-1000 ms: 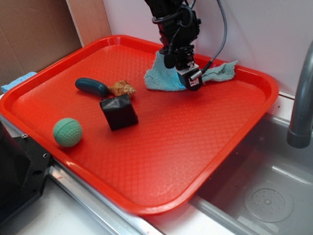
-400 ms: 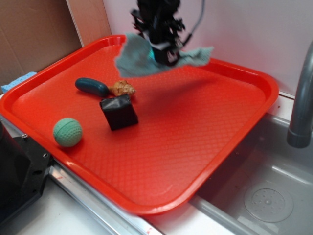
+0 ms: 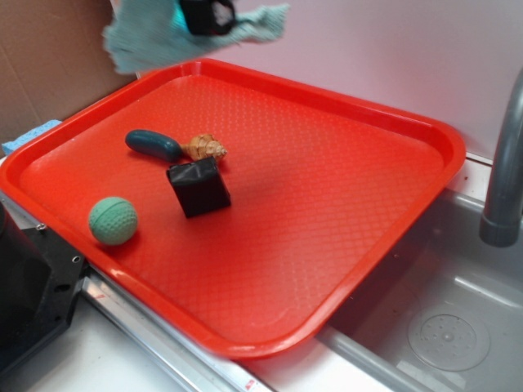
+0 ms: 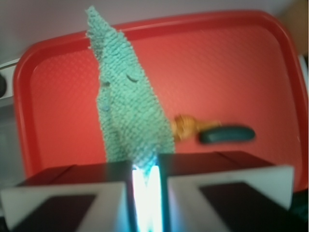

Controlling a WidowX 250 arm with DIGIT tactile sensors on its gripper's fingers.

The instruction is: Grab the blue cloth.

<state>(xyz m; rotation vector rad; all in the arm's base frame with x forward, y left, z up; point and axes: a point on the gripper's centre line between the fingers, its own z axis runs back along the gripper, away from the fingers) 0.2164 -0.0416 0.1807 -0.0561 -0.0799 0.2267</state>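
The pincer [image 4: 145, 186], jaws pinched nearly together on the cloth [image 4: 126, 104], holds it high above the tray's [image 3: 425, 131] far-left corner, where it hangs limp, seemingly light and soft, gripped apparently near mid-length, both ends drooping free.

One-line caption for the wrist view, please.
Gripper fingers shut on the blue cloth, dangling above the red tray.
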